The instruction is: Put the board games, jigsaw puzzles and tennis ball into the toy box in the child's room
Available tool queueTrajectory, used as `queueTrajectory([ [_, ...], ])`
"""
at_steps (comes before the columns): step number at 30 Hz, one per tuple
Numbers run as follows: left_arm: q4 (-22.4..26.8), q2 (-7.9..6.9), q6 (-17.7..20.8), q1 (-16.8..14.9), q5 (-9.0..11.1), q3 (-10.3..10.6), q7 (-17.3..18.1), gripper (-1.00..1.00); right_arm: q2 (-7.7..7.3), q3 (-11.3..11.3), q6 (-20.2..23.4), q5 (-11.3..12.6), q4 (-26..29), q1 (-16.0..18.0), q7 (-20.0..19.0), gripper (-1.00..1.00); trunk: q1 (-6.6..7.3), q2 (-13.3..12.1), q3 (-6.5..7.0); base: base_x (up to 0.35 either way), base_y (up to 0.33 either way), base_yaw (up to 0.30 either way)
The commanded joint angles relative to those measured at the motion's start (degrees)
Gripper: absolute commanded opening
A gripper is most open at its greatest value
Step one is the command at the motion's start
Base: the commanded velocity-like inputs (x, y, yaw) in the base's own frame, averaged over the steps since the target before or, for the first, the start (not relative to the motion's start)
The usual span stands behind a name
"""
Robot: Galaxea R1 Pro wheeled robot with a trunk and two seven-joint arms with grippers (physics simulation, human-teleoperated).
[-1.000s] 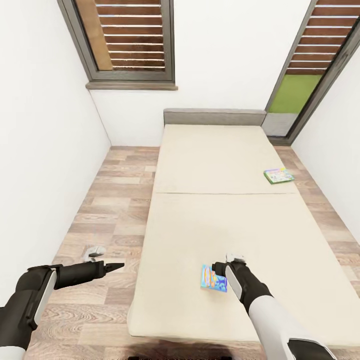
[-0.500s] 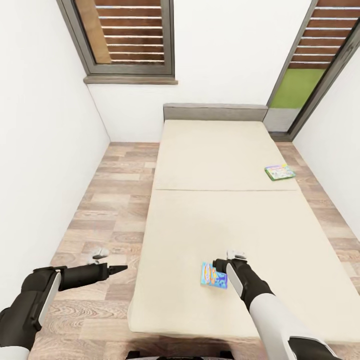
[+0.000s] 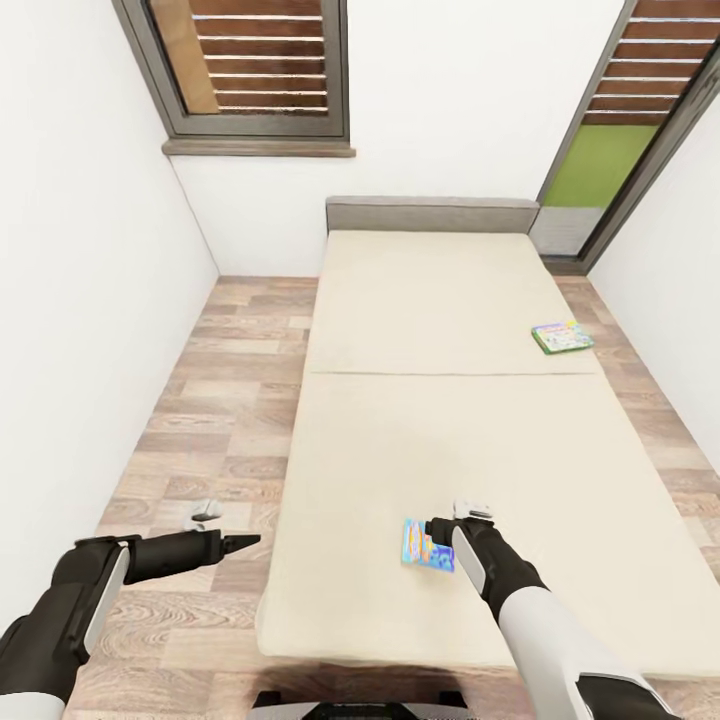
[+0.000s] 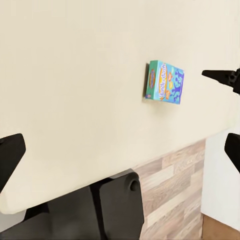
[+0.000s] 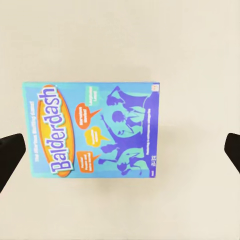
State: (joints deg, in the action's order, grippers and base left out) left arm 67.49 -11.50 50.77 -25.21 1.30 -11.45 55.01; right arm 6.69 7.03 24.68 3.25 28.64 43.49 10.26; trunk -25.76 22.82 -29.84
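Observation:
On the beige bed (image 3: 420,300) lie two board games. A blue box reading Balderdash (image 3: 428,545) (image 5: 92,130) (image 4: 165,82) lies flat near the foot end. A yellow and green box (image 3: 561,337) lies at the bed's right edge, farther up. My right gripper (image 3: 438,526) (image 5: 120,155) hovers open right over the blue box, its fingers apart on either side and not touching it. My left gripper (image 3: 248,542) (image 4: 120,155) is open over the floor beside the bed's left edge, pointing toward the bed. The table, toy box, jigsaw puzzles and tennis ball are out of view.
A strip of wooden floor (image 3: 220,400) runs between the bed and the white left wall (image 3: 80,300). Behind the grey headboard (image 3: 430,213) stands a wall with a shuttered window (image 3: 260,60); a glass door (image 3: 610,140) is at the back right. My base (image 4: 100,210) sits at the bed's foot.
The whole picture has slid, so the camera has moved and more of the bed's foot end and my base show. The right gripper stays over the blue box; the left gripper edged slightly toward the bed.

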Motion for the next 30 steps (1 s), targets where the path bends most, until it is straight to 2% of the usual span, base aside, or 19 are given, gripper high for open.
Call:
queueTrajectory([
  [1, 0.42, -0.02, 0.49, -0.03, 0.15, -0.05, 0.26, 1.0, 0.08, 0.13, 0.25, 0.33, 0.14, 0.02, 0.35, 1.0, -0.03, 0.1, -0.18, 0.0, 0.0, 0.0],
  [18, 0.73, 0.07, 0.46, -0.02, 0.3, -0.06, 0.39, 1.0, 0.85, -0.13, 0.83, 0.11, 1.69, 0.32, 0.47, 1.0, -0.03, 0.1, -1.79, 0.0, 0.0, 0.0],
  [20, 0.76, 0.07, 0.47, -0.02, 0.26, -0.04, 0.37, 1.0, 1.01, -0.15, 1.95, 0.21, 3.06, 1.67, 0.41, 1.0, -0.03, 0.1, -1.98, 0.0, 0.0, 0.0],
  [21, 0.78, 0.07, 0.47, -0.02, 0.19, -0.01, 0.32, 1.0, 1.06, -0.13, 4.76, 0.34, 4.83, 3.76, 0.34, 1.0, -0.03, 0.1, -2.08, 0.0, 0.0, 0.0],
  [24, 0.78, 0.08, 0.47, -0.02, 0.14, -0.01, 0.25, 1.0, 1.07, -0.04, 10.17, 0.47, 6.39, 6.93, 0.35, 1.0, -0.03, 0.1, -2.36, 0.0, 0.0, 0.0],
  [30, 0.79, 0.05, 0.47, -0.02, 0.11, 0.01, 0.25, 1.0, 1.14, 0.07, 13.38, 0.6, 6.84, 12.05, 0.42, 1.0, -0.03, 0.1, -2.93, 0.0, 0.0, 0.0],
])
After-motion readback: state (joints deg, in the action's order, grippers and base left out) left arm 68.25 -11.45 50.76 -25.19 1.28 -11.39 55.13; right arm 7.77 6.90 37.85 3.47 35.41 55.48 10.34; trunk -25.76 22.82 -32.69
